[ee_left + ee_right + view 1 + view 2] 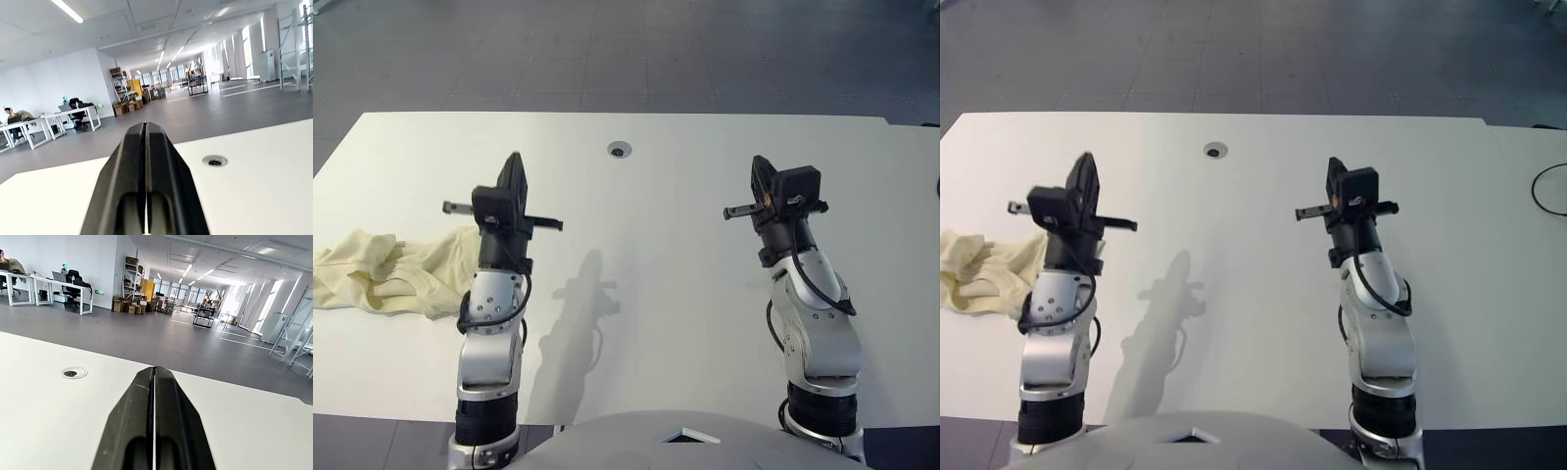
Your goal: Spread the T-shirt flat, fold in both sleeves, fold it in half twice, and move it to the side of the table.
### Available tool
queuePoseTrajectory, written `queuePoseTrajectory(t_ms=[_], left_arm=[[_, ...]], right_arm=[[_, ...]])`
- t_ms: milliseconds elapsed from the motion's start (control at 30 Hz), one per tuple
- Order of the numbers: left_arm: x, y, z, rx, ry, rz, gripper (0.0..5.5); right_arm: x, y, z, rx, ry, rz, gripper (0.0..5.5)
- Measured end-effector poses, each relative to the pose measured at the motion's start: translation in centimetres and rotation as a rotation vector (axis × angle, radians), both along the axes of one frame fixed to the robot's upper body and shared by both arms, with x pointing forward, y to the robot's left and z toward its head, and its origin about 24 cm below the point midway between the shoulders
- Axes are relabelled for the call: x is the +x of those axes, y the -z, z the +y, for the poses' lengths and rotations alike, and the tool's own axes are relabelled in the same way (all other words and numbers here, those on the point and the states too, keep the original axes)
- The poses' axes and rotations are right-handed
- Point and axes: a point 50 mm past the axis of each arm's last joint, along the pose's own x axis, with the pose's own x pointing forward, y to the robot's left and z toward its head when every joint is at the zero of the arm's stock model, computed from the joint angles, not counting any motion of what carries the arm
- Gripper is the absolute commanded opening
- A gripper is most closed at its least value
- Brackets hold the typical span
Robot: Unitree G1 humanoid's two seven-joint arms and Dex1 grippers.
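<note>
T-shirt (384, 274): a pale yellow bundle of soft, thin cloth, rumpled into loose folds, with no sleeve or hem I can pick out. It lies at the left side of the table (685, 294), which is broad, white, smooth and matte. The bundle's long axis runs roughly across the table, from the left edge inward, and its inner end tucks in behind the left forearm.

Both arms are raised over the table, well apart, with grey metal shells and black cabling. The left pincer (515, 163) is clenched on nothing, its two black fingers pressed flat together and pointing away from the robot. The right pincer (759, 164) is likewise clenched and empty.

The shirt sits left of the left pincer and nearer the robot, so that arm looks far better placed to reach it; the right would have to cross the table.

A small round cable hole (620, 149) sits in the table beyond both pincers.
</note>
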Motion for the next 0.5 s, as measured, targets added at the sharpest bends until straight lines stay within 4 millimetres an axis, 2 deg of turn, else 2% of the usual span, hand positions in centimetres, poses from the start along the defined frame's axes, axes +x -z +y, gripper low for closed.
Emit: queuePoseTrajectory(t_ms=[167, 333, 500], left_arm=[[0.1, -0.3, 0.0, -0.002, -0.003, -0.015, 0.01], [0.5, -0.5, 0.0, -0.021, -0.008, -0.025, 0.01], [0.8, -0.1, -0.1, -0.103, -0.007, 0.022, 0.01]], right_arm=[[-0.1, 0.5, -0.3, -0.026, 0.006, 0.001, 0.00], [-0.5, 2.0, -0.8, -0.033, 0.020, 0.022, 0.00], [-0.9, 1.4, -0.9, -0.090, 0.047, -0.104, 0.00]])
